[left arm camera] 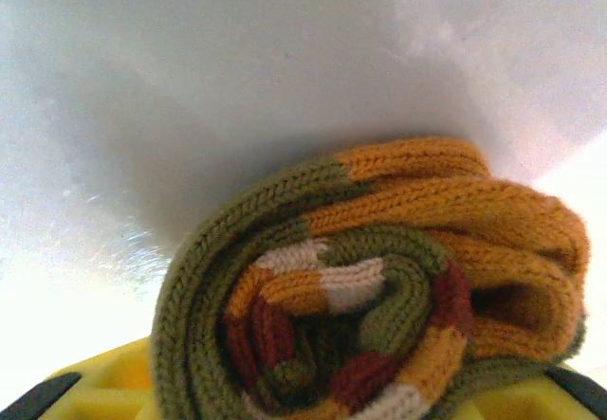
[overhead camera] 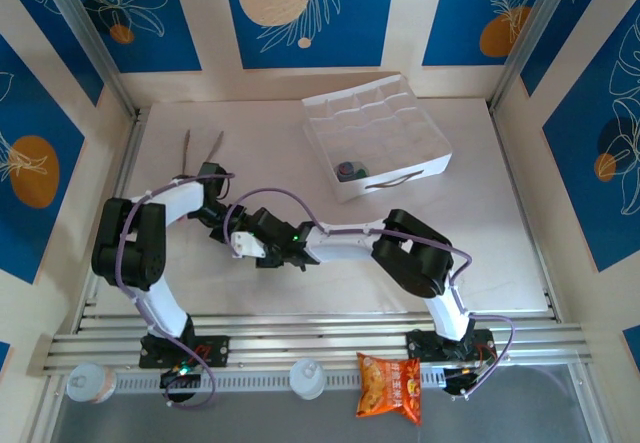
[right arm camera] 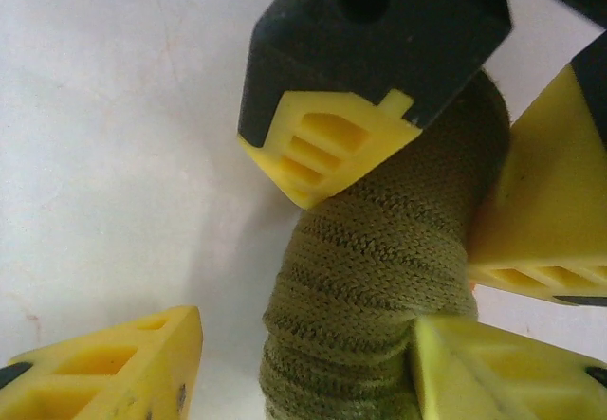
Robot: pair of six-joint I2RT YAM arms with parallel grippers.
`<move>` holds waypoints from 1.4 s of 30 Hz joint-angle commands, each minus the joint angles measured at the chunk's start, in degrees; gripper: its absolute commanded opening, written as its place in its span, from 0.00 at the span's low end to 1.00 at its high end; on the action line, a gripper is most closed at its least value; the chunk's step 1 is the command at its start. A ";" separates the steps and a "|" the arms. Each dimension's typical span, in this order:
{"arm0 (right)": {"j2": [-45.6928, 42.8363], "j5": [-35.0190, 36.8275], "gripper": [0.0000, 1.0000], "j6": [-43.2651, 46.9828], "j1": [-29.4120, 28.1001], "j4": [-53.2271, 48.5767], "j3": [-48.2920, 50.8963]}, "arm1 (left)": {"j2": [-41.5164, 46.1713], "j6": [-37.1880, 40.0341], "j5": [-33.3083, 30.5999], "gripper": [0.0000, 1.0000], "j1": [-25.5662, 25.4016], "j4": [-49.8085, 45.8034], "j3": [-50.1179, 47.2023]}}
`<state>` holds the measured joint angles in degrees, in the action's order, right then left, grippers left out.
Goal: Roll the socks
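An olive-green sock [left arm camera: 379, 278] with orange, cream and dark red stripes is wound into a tight roll, seen end-on in the left wrist view. My left gripper [left arm camera: 322, 403] is shut on this roll, its yellow fingers [left arm camera: 95, 392] at either side. From the right wrist the same roll [right arm camera: 379, 278] looks plain olive, pinched between the left gripper's fingers [right arm camera: 322, 150]. My right gripper [right arm camera: 303, 373] straddles it open: one finger [right arm camera: 493, 373] touches the knit, the other [right arm camera: 114, 373] stands apart. Both grippers, left [overhead camera: 250, 246] and right [overhead camera: 282, 255], meet mid-table and hide the roll from above.
A white divided organiser box [overhead camera: 400, 113] stands at the back right, with a small dark bundle [overhead camera: 347, 170] in a front compartment. A thin pair of tongs [overhead camera: 200, 148] lies at the back left. An orange snack packet [overhead camera: 390, 385] rests beyond the near rail.
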<state>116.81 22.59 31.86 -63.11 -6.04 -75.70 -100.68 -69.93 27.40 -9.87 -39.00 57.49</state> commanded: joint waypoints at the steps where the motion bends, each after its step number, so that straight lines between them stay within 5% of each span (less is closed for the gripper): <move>1: 3.01 2.29 0.57 0.09 0.49 0.53 -1.63 | -5.00 1.02 -6.44 0.44 -0.61 -3.10 -3.27; 5: 5.14 1.37 0.45 -3.16 1.44 -2.93 -3.81 | -4.57 1.03 -6.13 0.44 -0.67 -2.74 -2.89; 9: 7.66 -2.51 0.02 -9.92 3.60 -10.75 -8.01 | -0.81 0.79 -7.24 0.52 -0.60 -2.96 -1.56; 10: 7.98 -4.16 0.00 -11.29 4.06 -12.11 -8.35 | 0.72 0.34 -7.52 0.57 -0.66 -2.55 -1.58; 17: 7.53 -15.31 0.00 -16.63 6.36 -16.76 -6.95 | 5.00 -3.73 -7.05 0.80 -0.28 1.42 -2.78; 26: 8.47 -18.57 0.00 -19.26 6.52 -18.90 -7.15 | 4.84 -13.70 -5.80 1.00 -0.52 11.19 -3.58; 32: 8.68 -17.12 0.00 -19.27 6.04 -18.94 -7.20 | 6.96 -18.06 -7.38 1.00 -0.98 8.92 -1.14; 42: 8.17 -13.01 0.00 -17.36 4.59 -18.00 -6.30 | -3.38 -14.07 -5.48 1.00 -3.08 -10.06 8.30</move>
<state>120.97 9.54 14.22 -56.93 -14.70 -84.75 -101.12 -85.41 21.17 -11.11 -40.75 63.05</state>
